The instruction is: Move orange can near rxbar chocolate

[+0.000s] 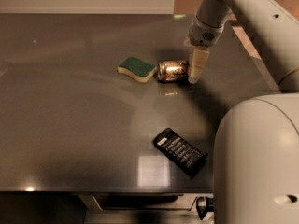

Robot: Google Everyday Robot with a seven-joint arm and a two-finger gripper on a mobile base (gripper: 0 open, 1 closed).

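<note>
1. Robot body (257, 162). Pale rounded housing, closest to me, covering the counter's near right corner.

2. Rxbar chocolate (180, 152). Flat black wrapper with white lettering, lying at a slant close to the near edge, right of the middle. Nothing touches it.

3. Counter (70, 125). Dark, glossy top; a light reflection sits just left of the bar.

4. Sponge (136, 69). Green over yellow, around mid-depth, just left of the can and nearly touching it. Not part of the job.

5. Orange can (172, 71). Gold-orange, on its side, its length running left to right, around mid-depth and right of centre. It is well apart from the bar, which lies towards the near edge.

6. Gripper (196, 66). Pale, pointing down at the can's right end, touching it or just beside it. Whether it is open or closed, and whether it has any hold on the can, I cannot tell.

7. Arm (219, 8). Reaches in from the far right corner.

Step in hand, as I judge it: the approach and grasp; the carry has not begun.

Next move calls for: a firm hold across the can's round body, which could roll away or into the sponge. Then lift it, bring it towards the near edge and set it down just beside the bar without knocking it.
</note>
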